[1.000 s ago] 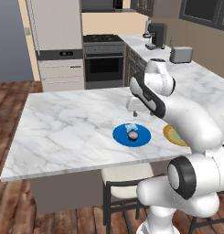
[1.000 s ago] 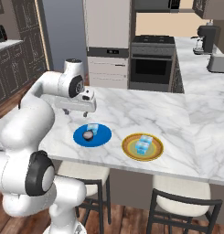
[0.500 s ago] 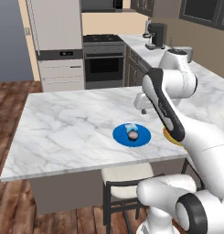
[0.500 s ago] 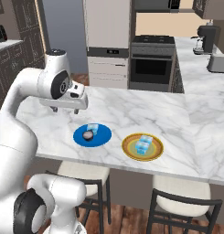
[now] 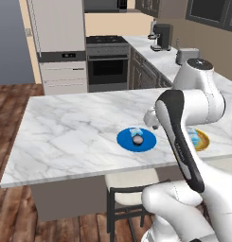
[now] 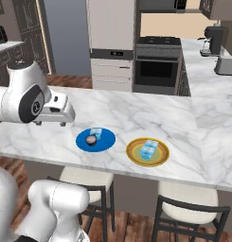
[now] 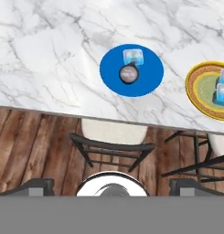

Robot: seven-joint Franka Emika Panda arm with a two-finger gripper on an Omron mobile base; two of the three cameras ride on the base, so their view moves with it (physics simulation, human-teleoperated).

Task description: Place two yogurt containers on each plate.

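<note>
The blue plate (image 6: 104, 142) lies on the marble island and carries one pale blue yogurt cup (image 6: 95, 133) and the dark yogurt cup (image 6: 91, 140). To its right, the yellow-rimmed plate (image 6: 136, 158) holds two pale blue cups (image 6: 152, 144) (image 6: 146, 151). In the hand view the blue plate (image 7: 150, 75) with its pale cup (image 7: 133, 56) and dark cup (image 7: 128, 74) sits at centre, and the yellow plate (image 7: 200, 98) at the right edge. My gripper (image 6: 50, 124) hangs open and empty, above and left of the blue plate, over the island's near edge. Its fingertips (image 7: 38, 185) stand wide apart.
Two stools (image 6: 84, 182) (image 6: 191, 208) are tucked under the island's near edge. A coffee machine (image 5: 161, 37) and a toaster (image 5: 186, 56) stand on the side counter, with the oven (image 5: 108, 66) at the back. My own arm (image 5: 183, 137) covers part of the yellow plate (image 5: 203, 140).
My arm has swung up and back from over the blue plate toward the island's near edge. The cups and plates have stayed where they were.
</note>
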